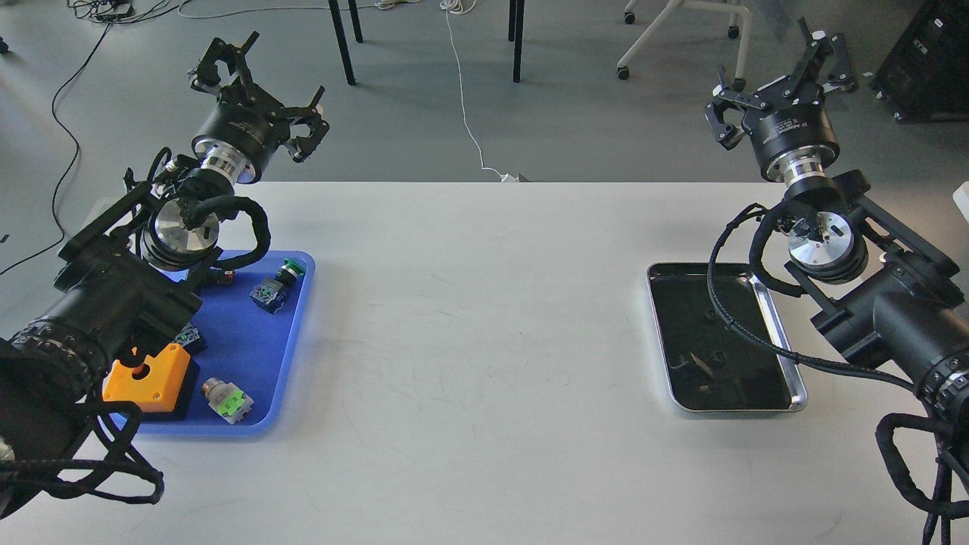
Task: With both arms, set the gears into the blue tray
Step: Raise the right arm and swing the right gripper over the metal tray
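The blue tray [291, 363] lies at the table's left, partly covered by my left arm. Two tiny dark gears [715, 354] [709, 316] barely show against the dark inside of the silver tray [791, 378] on the right. My left gripper [261, 87] is raised above the table's far left edge, behind the blue tray, open and empty. My right gripper [776, 79] is raised over the far right edge, behind the silver tray, also open and empty.
In the blue tray lie an orange box [147, 376] with a round hole, a green-capped push button [278, 285], a green and silver one [227, 399] and a part-hidden one [189, 335]. Chair and table legs stand on the floor beyond.
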